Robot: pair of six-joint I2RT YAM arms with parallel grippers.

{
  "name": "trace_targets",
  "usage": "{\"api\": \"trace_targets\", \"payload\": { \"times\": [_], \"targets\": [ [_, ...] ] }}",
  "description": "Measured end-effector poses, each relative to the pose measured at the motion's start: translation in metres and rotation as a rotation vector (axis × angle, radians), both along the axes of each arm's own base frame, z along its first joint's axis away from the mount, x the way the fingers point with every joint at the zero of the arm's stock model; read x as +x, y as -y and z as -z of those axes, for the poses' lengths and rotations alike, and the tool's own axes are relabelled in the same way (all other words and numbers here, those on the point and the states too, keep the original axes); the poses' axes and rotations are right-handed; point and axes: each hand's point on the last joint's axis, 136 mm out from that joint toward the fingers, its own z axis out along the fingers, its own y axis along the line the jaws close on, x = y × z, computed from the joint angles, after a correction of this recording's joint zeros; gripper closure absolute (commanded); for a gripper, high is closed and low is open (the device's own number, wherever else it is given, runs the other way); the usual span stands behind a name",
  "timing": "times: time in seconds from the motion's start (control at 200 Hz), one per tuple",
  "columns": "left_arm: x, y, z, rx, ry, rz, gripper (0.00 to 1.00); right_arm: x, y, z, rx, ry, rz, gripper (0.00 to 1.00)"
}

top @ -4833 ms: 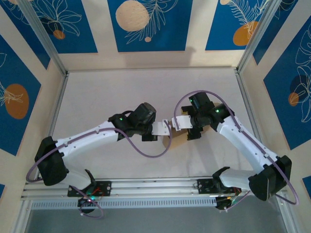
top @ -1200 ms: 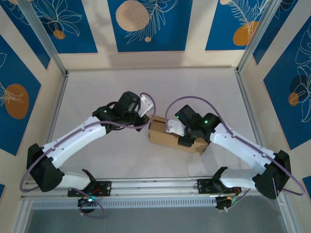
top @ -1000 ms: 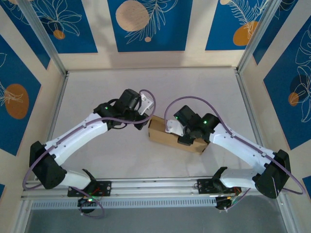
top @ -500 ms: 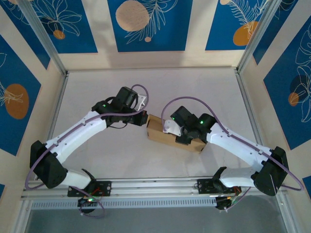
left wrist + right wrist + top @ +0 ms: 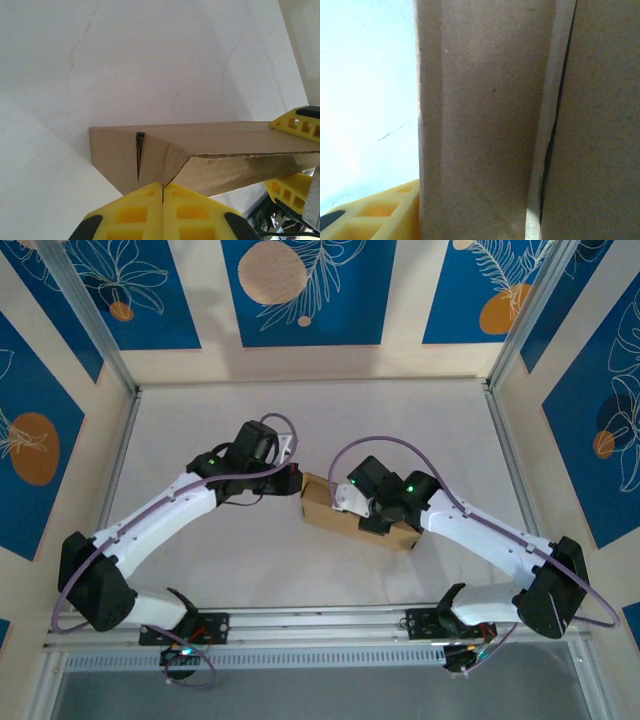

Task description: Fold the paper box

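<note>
Plain brown cardboard box (image 5: 225, 145), creased, slit visible. L gripper (image 5: 162, 186) yellow fingers pressed together by its corner. R gripper (image 5: 272, 155) pinches box edge, fingers mostly cut off.

The paper box (image 5: 322, 508) is plain brown cardboard, folded into a long box with an open top. It is held up above the middle of the bench (image 5: 300, 420), skewed (left end farther back). Its end panel shows a slit, and the top gapes open.
</note>
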Motion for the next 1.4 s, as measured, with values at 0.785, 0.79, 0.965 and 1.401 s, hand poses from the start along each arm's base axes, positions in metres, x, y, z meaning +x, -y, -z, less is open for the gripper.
{"api": "trace_targets", "payload": {
  "times": [0.785, 0.79, 0.965, 1.401],
  "targets": [
    [0.012, -0.015, 0.004, -0.035, 0.157, -0.092, 1.00, 0.011, -0.010, -0.002, 0.015, 0.007, 0.003, 0.33],
    [0.012, -0.016, 0.004, -0.035, 0.159, -0.094, 1.00, 0.011, -0.010, -0.002, 0.016, 0.007, 0.002, 0.33],
    [0.016, -0.019, 0.005, -0.039, 0.197, -0.119, 1.00, 0.012, -0.016, -0.007, 0.075, 0.004, -0.003, 0.25],
    [0.027, -0.034, 0.005, 0.030, 0.252, -0.190, 1.00, 0.007, -0.011, -0.094, 0.483, 0.083, 0.122, 0.31]
  ]
}}
